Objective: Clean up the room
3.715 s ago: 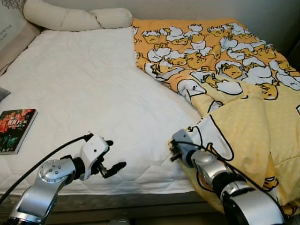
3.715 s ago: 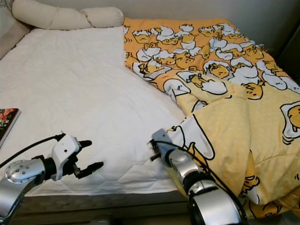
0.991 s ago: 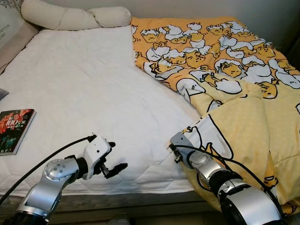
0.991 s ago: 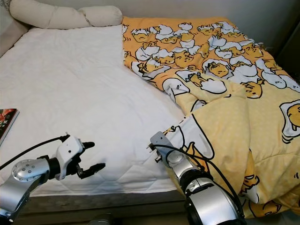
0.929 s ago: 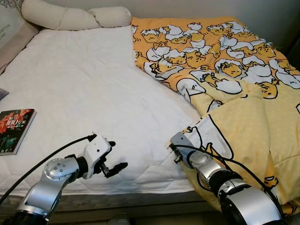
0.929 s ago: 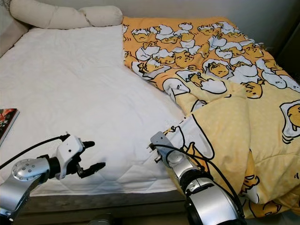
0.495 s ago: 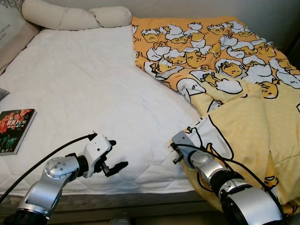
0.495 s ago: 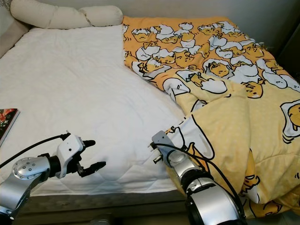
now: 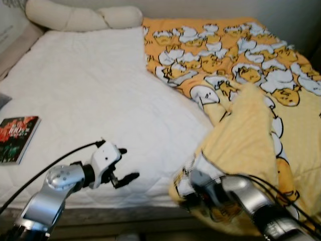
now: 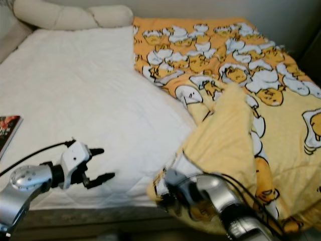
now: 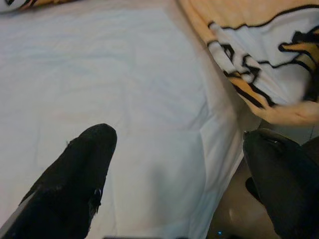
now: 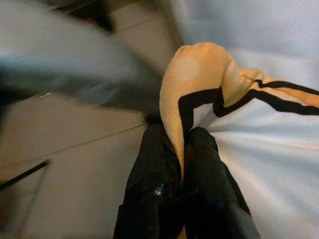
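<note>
A yellow blanket (image 9: 246,135) printed with white-and-orange cartoon figures covers the right half of the bed, its near part folded up in a ridge. My right gripper (image 12: 182,145) is shut on a fold at the blanket's corner (image 9: 186,185), held at the bed's front edge. The white quilted sheet (image 9: 95,90) lies bare on the left half. My left gripper (image 9: 129,163) hovers open well above the sheet near the front edge, nothing between its fingers (image 11: 79,174).
A book with a red and dark cover (image 9: 17,138) lies on the sheet at the left edge. A long cream bolster pillow (image 9: 83,18) runs along the head of the bed. Floor shows below the bed's front edge (image 11: 234,214).
My right gripper has pulled the blanket's corner toward the front edge and leftward, so the near blanket now stands up in a fold. The left gripper has barely moved.
</note>
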Motion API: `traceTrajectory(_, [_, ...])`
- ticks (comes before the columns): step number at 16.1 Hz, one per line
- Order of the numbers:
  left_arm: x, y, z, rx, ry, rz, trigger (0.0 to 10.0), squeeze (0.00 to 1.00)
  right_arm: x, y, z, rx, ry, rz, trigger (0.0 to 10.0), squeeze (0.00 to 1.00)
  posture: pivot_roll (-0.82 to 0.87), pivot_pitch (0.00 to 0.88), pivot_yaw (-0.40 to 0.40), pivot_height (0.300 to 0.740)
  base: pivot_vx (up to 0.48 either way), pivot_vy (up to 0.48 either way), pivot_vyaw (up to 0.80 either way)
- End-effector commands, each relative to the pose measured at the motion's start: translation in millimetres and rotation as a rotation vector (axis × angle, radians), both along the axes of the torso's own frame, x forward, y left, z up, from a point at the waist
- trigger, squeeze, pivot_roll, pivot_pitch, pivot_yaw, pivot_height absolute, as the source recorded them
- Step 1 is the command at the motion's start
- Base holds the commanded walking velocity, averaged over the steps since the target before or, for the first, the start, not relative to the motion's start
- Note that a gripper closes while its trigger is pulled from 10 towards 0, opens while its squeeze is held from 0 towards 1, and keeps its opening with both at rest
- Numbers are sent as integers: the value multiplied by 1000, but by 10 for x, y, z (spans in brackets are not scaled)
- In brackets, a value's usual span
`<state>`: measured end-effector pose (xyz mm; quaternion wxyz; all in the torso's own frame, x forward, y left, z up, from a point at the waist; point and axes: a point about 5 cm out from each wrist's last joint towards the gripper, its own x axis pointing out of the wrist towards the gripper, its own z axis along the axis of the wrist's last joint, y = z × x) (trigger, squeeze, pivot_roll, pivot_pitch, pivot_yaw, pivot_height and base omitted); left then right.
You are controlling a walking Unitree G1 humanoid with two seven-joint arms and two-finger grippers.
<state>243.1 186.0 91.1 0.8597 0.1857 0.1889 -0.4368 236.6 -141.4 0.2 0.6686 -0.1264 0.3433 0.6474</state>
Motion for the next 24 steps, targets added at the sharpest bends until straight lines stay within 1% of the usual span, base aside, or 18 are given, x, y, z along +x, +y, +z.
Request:
traceTrajectory(1, [5, -46, 52, -7, -8, -16, 10000, 0, -12, 56, 87, 43, 28, 72, 0, 0, 187, 0, 36, 740, 0, 0, 0])
traceTrajectory(2, [-3, -66, 71, -7, -5, -21, 10000, 0, -57, 41, 112, 38, 56, 117, 157, 0, 186, 0, 37, 740, 0, 0, 0])
traceTrajectory(3, [-5, -70, 77, -6, -4, -22, 10000, 0, -56, 30, 117, 20, 44, 116, 10000, 0, 186, 0, 37, 740, 0, 0, 0])
traceTrajectory(4, [-10, -76, 88, -3, -2, -22, 10000, 0, -37, 19, 106, -11, 15, 88, 10000, 137, 187, 0, 36, 740, 0, 0, 0])
traceTrajectory(5, [-12, -81, 94, 0, 0, -20, 10000, 0, -3, 34, 89, -21, 1, 43, 10000, 1000, 192, 0, 35, 740, 0, 0, 0])
traceTrajectory(7, [-14, -78, 94, 2, 1, -19, 10000, 0, -3, 61, 86, -13, 18, 34, 10000, 1000, 193, 0, 35, 740, 0, 0, 0])
traceTrajectory(8, [-16, -78, 90, 5, 4, -18, 10000, 0, -28, 88, 96, -7, 41, 55, 10000, 1000, 195, 0, 34, 740, 0, 0, 0])
traceTrajectory(12, [-11, -64, 57, 13, 12, -11, 10000, 0, -51, 118, 110, -6, 55, 67, 10000, 1000, 200, 0, 34, 740, 0, 0, 0])
traceTrajectory(14, [-3, -52, 39, 15, 12, -7, 10000, 0, -39, 131, 118, 3, 41, 46, 10000, 1000, 202, 0, 35, 740, 0, 0, 0])
traceTrajectory(15, [8, -46, 28, 17, 12, -4, 10000, 0, 25, 152, 123, 3, -5, -8, 10000, 1000, 203, 0, 34, 740, 0, 0, 0])
traceTrajectory(16, [17, -43, 22, 19, 12, -2, 10000, 0, 133, 176, 122, -15, -74, -98, 10000, 1000, 203, 0, 34, 740, 0, 0, 0])
traceTrajectory(17, [23, -43, 21, 19, 10, 0, 10000, 0, 308, 187, 117, -65, -171, -258, 10000, 1000, 208, 0, 36, 740, 0, 0, 0])
traceTrajectory(18, [25, -43, 20, 20, 10, 1, 10000, 0, 483, 171, 126, -120, -235, -453, 10000, 1000, 208, 0, 36, 740, 0, 0, 0])
traceTrajectory(19, [25, -42, 20, 21, 11, 0, 10000, 0, 587, 152, 138, -152, -256, -590, 10000, 1000, 208, 0, 36, 740, 0, 0, 0])
traceTrajectory(21, [18, -36, 33, 24, 10, -2, 10000, 0, 737, 176, 191, -159, -298, -792, 10000, 1000, 227, 0, 41, 740, 0, 0, 0])
traceTrajectory(22, [18, -32, 39, 26, 9, -3, 10000, 0, 776, 185, 214, -153, -312, -846, 10000, 1000, 230, 0, 43, 740, 0, 0, 0])
traceTrajectory(23, [20, -28, 47, 29, 7, -4, 10000, 0, 844, 174, 255, -153, -347, -952, 10000, 1000, 232, 0, 44, 740, 0, 0, 0])
traceTrajectory(24, [20, -26, 52, 30, 5, -5, 10000, 0, 872, 168, 270, -158, -364, -997, 10000, 1000, 236, 0, 44, 740, 0, 0, 0])
